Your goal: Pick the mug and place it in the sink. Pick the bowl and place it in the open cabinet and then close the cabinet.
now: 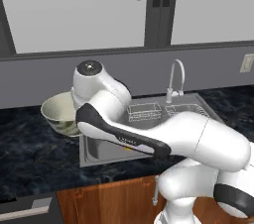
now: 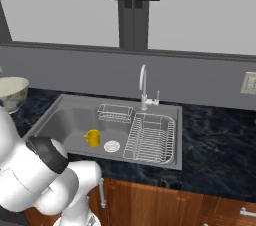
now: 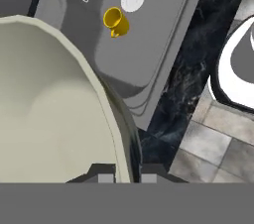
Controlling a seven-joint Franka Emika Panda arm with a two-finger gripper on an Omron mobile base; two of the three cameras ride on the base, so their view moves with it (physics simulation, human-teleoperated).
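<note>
Right now the gripper [image 3: 124,177] is pinching the bowl's [image 3: 54,114] rim, one finger showing either side of the wall at the bottom of the hand view, jaws nearly together on it. Bowl is sitting high beside the sink's [image 2: 60,115] left edge, looking lifted off the dark counter [image 1: 34,153], though I can't confirm the gap underneath. Mug [image 2: 92,137] is standing upright inside the sink, just beside the drain [image 2: 111,146], so that half looks done. What matters next: I can't make out which cabinet it is from these views, so I can't tell which way it's lying from the gripper. Bowl is hanging off one rim point, so it's probably going to tilt while being carried
</note>
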